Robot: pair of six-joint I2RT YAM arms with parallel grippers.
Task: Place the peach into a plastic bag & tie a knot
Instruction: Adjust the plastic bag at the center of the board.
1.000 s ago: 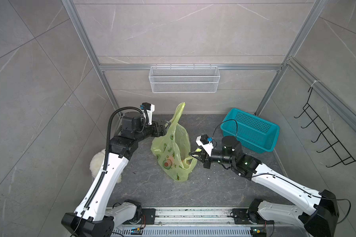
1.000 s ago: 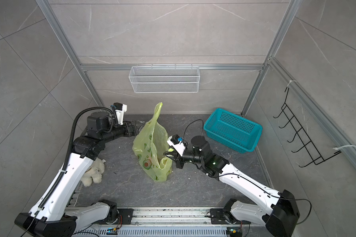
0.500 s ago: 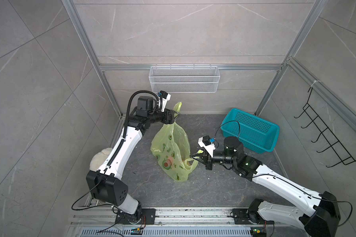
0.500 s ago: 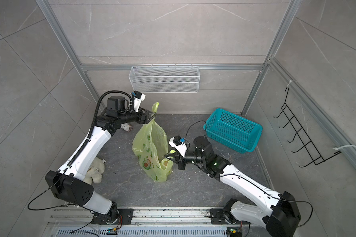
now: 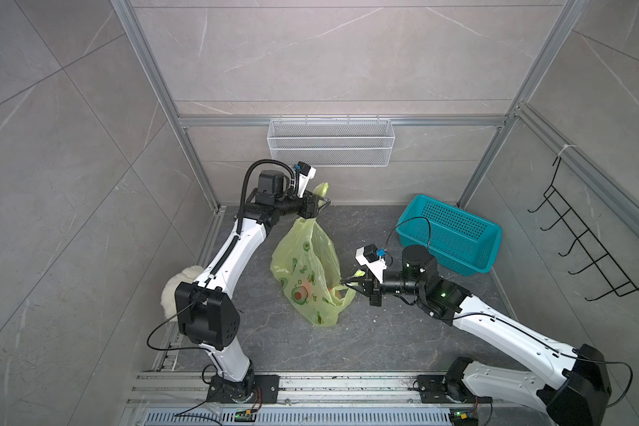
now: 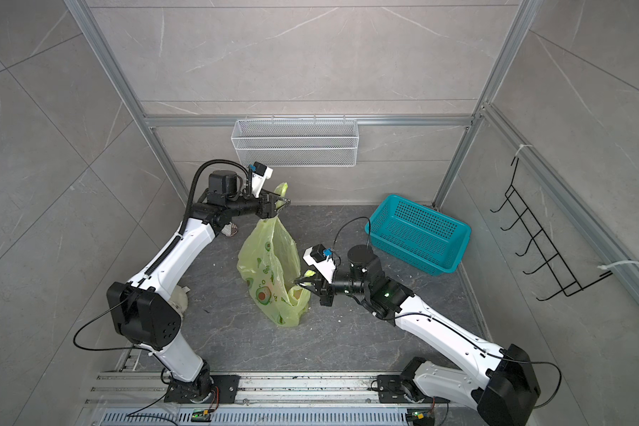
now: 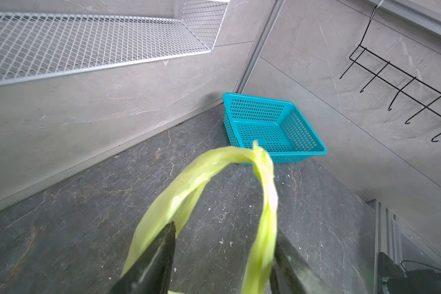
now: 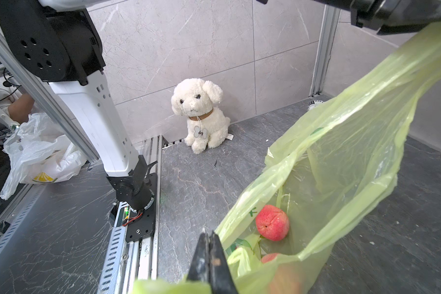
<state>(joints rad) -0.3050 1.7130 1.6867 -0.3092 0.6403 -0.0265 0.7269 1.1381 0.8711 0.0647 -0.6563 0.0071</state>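
The yellow-green plastic bag stands on the dark floor with its mouth open. A pink-red peach lies inside it. One handle loop rises at the back. My left gripper is around that loop, jaws apart; one strand lies against a finger's inner face. My right gripper is shut on the bag's other strap, low at the bag's right side. A knot is out of view.
A teal perforated basket sits at the back right. A white wire shelf hangs on the back wall just above my left gripper. A white plush dog sits by the left wall. Black hooks line the right wall.
My left arm has swung from the bag's left side back to the raised handle loop, and its jaws have narrowed around it. The right arm has barely moved.
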